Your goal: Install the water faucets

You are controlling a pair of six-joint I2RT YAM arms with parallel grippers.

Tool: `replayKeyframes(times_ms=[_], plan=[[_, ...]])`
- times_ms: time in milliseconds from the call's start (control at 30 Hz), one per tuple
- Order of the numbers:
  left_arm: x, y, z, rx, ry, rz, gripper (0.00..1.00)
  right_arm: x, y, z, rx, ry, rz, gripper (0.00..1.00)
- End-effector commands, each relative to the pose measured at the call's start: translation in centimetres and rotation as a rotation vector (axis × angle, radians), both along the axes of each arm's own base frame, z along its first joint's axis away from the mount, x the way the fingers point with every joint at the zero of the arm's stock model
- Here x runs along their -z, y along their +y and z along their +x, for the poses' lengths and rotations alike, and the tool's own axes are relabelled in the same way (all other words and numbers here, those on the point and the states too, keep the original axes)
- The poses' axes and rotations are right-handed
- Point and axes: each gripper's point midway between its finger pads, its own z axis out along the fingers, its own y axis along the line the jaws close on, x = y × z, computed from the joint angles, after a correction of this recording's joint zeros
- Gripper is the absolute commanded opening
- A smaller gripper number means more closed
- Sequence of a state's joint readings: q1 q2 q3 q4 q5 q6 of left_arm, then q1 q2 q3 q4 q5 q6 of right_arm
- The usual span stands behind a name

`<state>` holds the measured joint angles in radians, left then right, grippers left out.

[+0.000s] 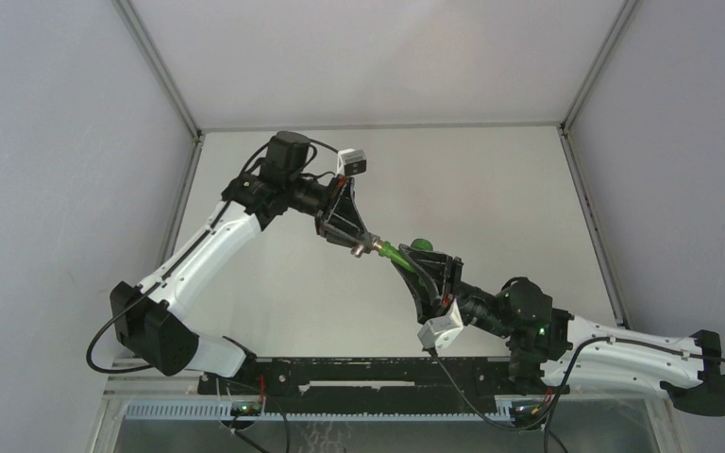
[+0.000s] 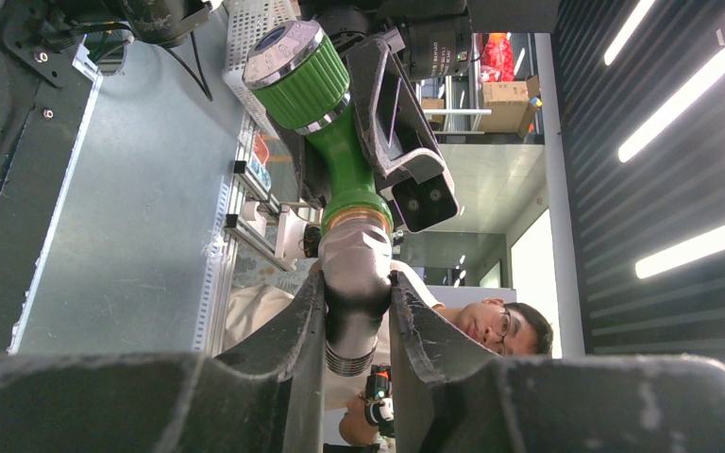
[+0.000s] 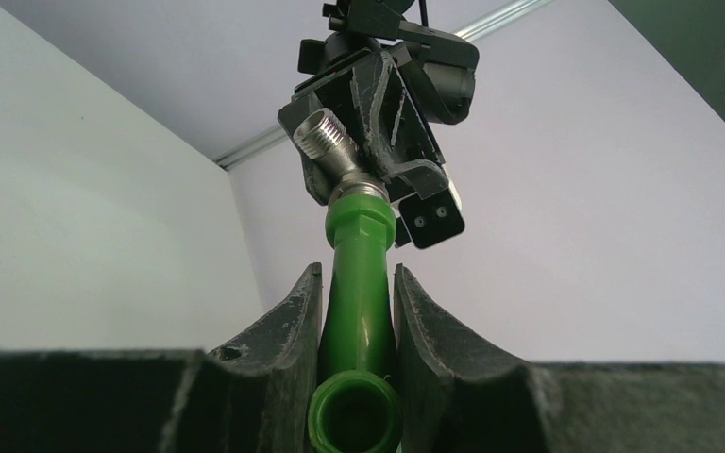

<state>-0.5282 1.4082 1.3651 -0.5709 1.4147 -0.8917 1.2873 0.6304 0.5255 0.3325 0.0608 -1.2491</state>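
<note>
Both arms meet in mid-air above the table's middle. My left gripper (image 1: 363,247) (image 2: 357,307) is shut on the grey metal elbow fitting (image 2: 354,274) (image 3: 340,156) (image 1: 375,248), whose threaded end points back between the fingers. The bright-green faucet (image 2: 345,160) (image 3: 359,283) (image 1: 398,253) joins the fitting end to end; its ribbed round knob (image 2: 300,75) (image 1: 422,244) has a chrome cap. My right gripper (image 1: 415,267) (image 3: 359,297) is shut on the faucet's green body, and the open green spout mouth (image 3: 355,415) faces the right wrist camera.
The white tabletop (image 1: 491,189) lies below, walled by white panels with metal corner posts (image 1: 156,61). A black rail (image 1: 359,373) carries the arm bases along the near edge. In the left wrist view a person (image 2: 491,326) sits beyond the table.
</note>
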Motion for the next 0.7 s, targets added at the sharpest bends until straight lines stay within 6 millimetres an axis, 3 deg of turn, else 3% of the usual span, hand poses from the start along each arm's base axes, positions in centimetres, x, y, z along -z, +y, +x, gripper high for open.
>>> replayKeyframes(times_ms=[0, 667], plan=[[-0.5, -0.4, 0.6, -0.022, -0.033, -0.003, 0.00, -1.1, 0.6, -1.6, -0.071, -0.016, 0.022, 0.00], [-1.7, 0.2, -0.8, 0.022, -0.080, -0.053, 0.00, 0.4, 0.9, 0.5, -0.018, 0.019, -0.009, 0.00]])
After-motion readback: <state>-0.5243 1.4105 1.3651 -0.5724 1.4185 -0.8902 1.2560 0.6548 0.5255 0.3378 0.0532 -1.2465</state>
